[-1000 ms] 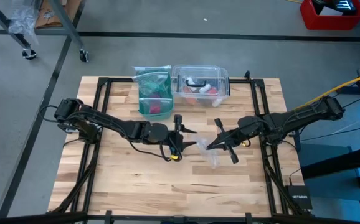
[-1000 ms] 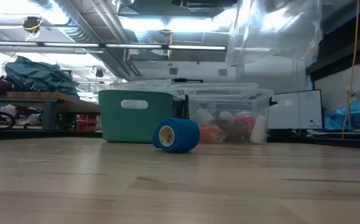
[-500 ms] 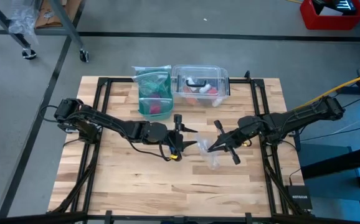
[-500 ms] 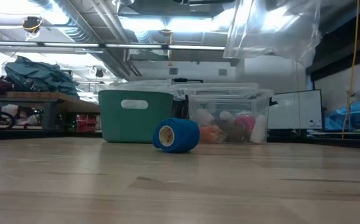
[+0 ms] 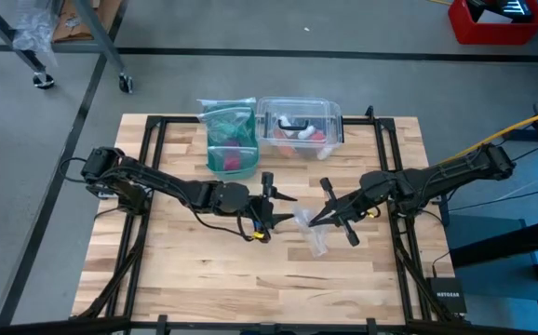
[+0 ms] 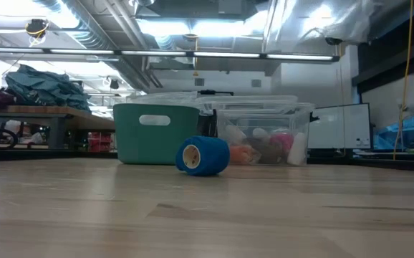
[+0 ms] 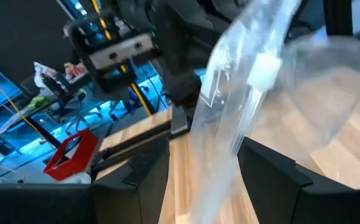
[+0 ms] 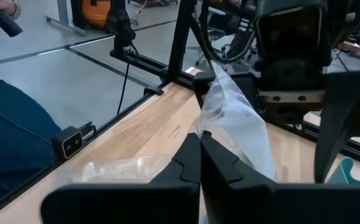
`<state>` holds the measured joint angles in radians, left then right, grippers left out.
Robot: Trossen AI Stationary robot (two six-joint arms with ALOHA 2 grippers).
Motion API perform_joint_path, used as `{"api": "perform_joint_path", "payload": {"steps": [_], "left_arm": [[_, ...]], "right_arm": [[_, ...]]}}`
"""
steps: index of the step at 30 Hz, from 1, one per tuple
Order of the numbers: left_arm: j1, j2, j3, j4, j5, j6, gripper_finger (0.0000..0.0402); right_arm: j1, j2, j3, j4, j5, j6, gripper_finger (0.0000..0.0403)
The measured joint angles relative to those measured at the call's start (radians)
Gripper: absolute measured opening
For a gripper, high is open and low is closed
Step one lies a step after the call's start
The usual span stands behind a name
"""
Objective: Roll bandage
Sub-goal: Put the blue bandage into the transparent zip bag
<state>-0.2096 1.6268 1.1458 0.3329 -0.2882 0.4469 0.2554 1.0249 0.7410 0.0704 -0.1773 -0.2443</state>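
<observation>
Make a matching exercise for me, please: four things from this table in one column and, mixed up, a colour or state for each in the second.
Things:
1. bandage
2. clear bag
3. teal bin
4. clear box

States:
A. holds pink and white things
B. bright blue, rolled up
C. pinched in the right pincer
D. has a handle slot in its side

Pairs: 1-B, 2-C, 3-D, 4-A

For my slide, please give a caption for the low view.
A rolled blue bandage lies on its side on the wooden table, before a teal bin and a clear box.
</observation>
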Motion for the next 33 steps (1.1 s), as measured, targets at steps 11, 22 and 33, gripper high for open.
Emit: {"api": "perform_joint_path", "payload": {"steps": [11,22,33], "left_arm": [[-0.005,0.0,0.0,0.019,-0.167,-0.001,0.0182],[-0.042,-0.002,0.0,0.104,-0.157,0.163,0.0182],[-0.039,-0.002,0.0,0.117,-0.114,0.207,0.0182]], "right_arm": [[0.0,0.0,0.0,0.0,-0.044,0.013,0.0001],[0.0,0.0,0.0,-0.001,-0.045,0.015,0.0001],[0.0,0.0,0.0,0.063,-0.079,0.004,0.0001]]}}
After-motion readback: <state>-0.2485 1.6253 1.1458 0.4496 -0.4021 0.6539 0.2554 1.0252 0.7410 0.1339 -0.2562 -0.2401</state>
